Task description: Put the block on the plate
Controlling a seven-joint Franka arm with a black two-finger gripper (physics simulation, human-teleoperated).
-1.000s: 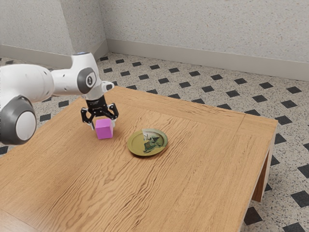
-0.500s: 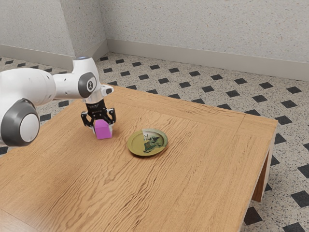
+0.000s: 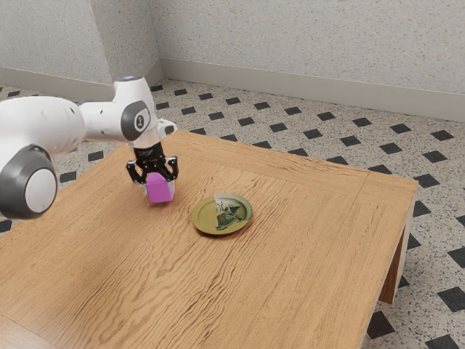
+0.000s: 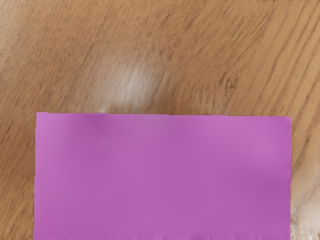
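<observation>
Wooden table (image 3: pixel 290 283), bearing a decorated plate (image 3: pixel 203 221). Gripper (image 3: pixel 160 193), to the exterior view's left of the plate and slightly farther: fingers parted by the block's width, clasping it from both sides. Magenta block (image 3: pixel 160 189): between those fingers, apart from the plate.

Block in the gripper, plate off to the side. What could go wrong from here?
1. The block could slip or twist during the carry; only the gripper's two fingers seem to support it.
2. It hangs low over the table, so a flat path might clip the plate's raised rim and shove it.
3. Released off-centre, it may land on that rim and tip.
</observation>
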